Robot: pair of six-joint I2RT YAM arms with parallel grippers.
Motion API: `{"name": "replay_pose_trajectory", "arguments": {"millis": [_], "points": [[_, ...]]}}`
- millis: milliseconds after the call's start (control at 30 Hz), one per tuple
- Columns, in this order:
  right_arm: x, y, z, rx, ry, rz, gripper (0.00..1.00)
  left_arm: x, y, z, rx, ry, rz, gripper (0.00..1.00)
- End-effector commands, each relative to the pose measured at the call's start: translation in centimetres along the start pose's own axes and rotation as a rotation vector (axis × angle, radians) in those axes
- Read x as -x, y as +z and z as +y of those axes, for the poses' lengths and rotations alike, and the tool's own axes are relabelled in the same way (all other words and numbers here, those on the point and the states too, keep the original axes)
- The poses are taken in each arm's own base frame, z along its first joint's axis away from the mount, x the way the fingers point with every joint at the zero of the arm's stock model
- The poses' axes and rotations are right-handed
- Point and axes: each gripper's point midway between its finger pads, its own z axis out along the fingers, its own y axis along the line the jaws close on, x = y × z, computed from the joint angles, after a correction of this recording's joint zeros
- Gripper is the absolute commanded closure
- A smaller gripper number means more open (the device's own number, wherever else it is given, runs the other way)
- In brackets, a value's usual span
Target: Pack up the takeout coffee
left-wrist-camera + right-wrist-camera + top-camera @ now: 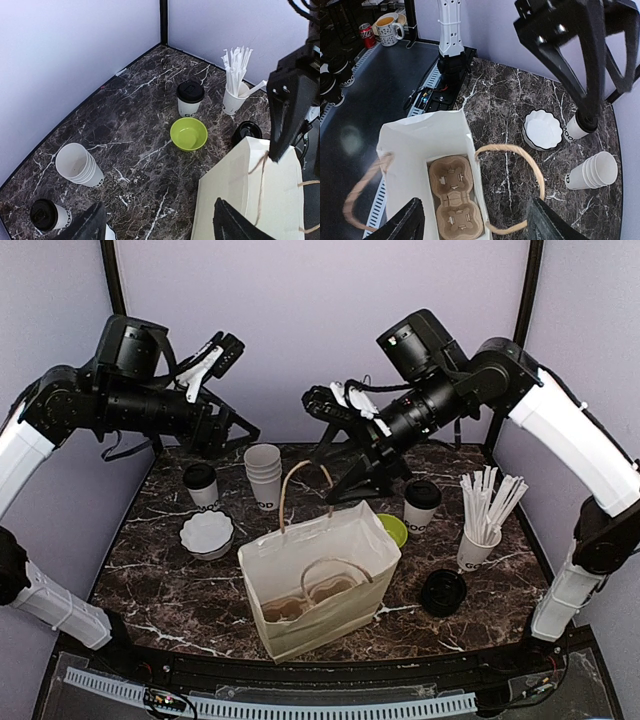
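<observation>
One dark marble bench [150,570] carries everything; biggest on it is a pale paper bag [345,540], mouth open, centre-front. Left fingers [241,423] and right fingers [340,398] hang high above, both spread wide w/ nothing held. Cardboard carrier [456,192] sits in bag's bottom, both wells vacant. Outside the bag: left coffee cup [201,484] far-left near the empty cup stack [263,475], right coffee cup [421,504] just beside the green bowl [394,530]. Prob. thin paper walls: light, dent if squeezed, top-heavy if full; press-on lids [190,91] may pop. Best hold mid-wall under lid rim, kept upright. Fill level can't be told; bag hides part of bowl; cup lettering only part-visible.
</observation>
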Motion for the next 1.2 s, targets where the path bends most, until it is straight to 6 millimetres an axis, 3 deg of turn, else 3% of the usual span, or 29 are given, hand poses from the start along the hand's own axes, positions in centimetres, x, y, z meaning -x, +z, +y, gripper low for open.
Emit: {"name": "replay_pose_trajectory", "arguments": {"millis": [0,100,167,233,433,500,600,733,800,833,867,900,967,1000,1067,1167], "points": [[0.4,-2.2,2.3,0.054,-0.032,-0.03,0.29,-1.0,-1.8,-1.2,-0.072,-0.086,-0.031,0.23],[0.4,-2.5,3.2,0.086,-0.043,-0.034,0.28,-3.2,-1.9,-2.5,-0.144,-0.102,0.005,0.06],[0.5,-2.9,3.6,0.093,-0.056,-0.036,0.28,-4.2,-1.8,-3.7,-0.192,-0.097,0.017,0.02],[0.7,-3.4,3.7,0.088,-0.064,-0.039,0.28,-4.7,-1.2,-4.3,-0.203,-0.088,0.016,0.01],[0.6,-4.3,2.7,0.038,-0.056,-0.044,0.28,-5.3,2.6,-3.5,-0.124,-0.059,0.046,0.02],[0.2,-4.4,2.4,0.019,-0.052,-0.036,0.28,-5.1,3.7,-3.5,-0.121,-0.056,0.049,0.09],[-0.3,-5.0,1.7,-0.026,-0.055,-0.024,0.28,-4.6,4.9,-5.5,-0.234,-0.046,0.049,0.26],[-1.5,-6.1,-0.5,-0.089,-0.026,-0.024,0.28,-4.0,6.1,-6.6,-0.294,-0.035,0.048,0.37],[-2.2,-6.5,-1.3,-0.104,-0.004,-0.03,0.28,-4.1,6.7,-5.7,-0.238,-0.04,0.072,0.44],[-2.5,-6.6,-1.7,-0.109,0.007,-0.034,0.28,-4.1,6.9,-4.1,-0.146,-0.046,0.093,0.46],[-2.8,-6.7,-1.9,-0.111,0.02,-0.035,0.28,-4.7,6.7,-3.1,-0.086,-0.047,0.129,0.47],[-3.0,-6.7,-2.1,-0.111,0.027,-0.038,0.28,-4.1,6.2,-1.1,0.028,-0.048,0.117,0.48],[-3.3,-6.8,-2.2,-0.109,0.04,-0.041,0.28,-3.3,4.1,0.6,0.117,-0.042,0.096,0.51],[-3.5,-6.7,-2.3,-0.107,0.044,-0.041,0.28,-3.1,3.3,0.7,0.123,-0.035,0.087,0.47],[-3.8,-6.6,-2.6,-0.111,0.055,-0.041,0.28,-2.1,1.2,0.0,0.077,-0.036,0.028,0.41],[-4.0,-6.8,-3.3,-0.11,0.082,-0.05,0.28,-1.5,-1.7,-3.7,-0.119,-0.023,-0.057,0.37]]}}
